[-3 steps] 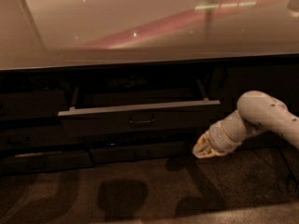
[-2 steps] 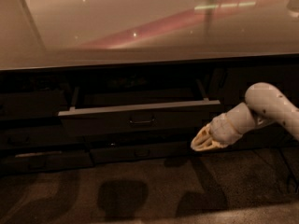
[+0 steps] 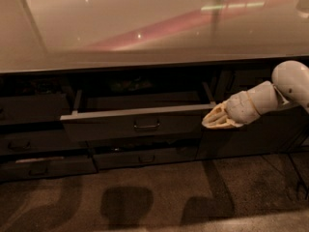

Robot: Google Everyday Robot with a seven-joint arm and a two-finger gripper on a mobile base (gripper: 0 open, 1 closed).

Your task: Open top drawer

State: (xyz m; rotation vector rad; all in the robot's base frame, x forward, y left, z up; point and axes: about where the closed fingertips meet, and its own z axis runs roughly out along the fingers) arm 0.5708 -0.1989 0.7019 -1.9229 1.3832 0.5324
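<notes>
The top drawer (image 3: 111,125) is seen pulled partway out from under the glossy countertop (image 3: 145,28), mid-cabinet. Its front is held fwd of the neighbouring fronts, w/ the grey tray exposed behind its top edge and pale side rails (image 3: 76,102) shown at both ends. A small dark pull (image 3: 146,126) is spotted at centre-front, w/ nothing on it. The gripper (image 3: 217,120) is found at the drawer's right end, tip pointed left, level w/ the front's upper right corner. It's just beside that corner, but contact can't be confirmed. The gripper is closed. The pale arm (image 3: 260,100) is seen reaching in from the right edge. A slimmer drawer (image 3: 145,157) is shown directly below the top one. Shadows are cast across the carpet (image 3: 145,202).
</notes>
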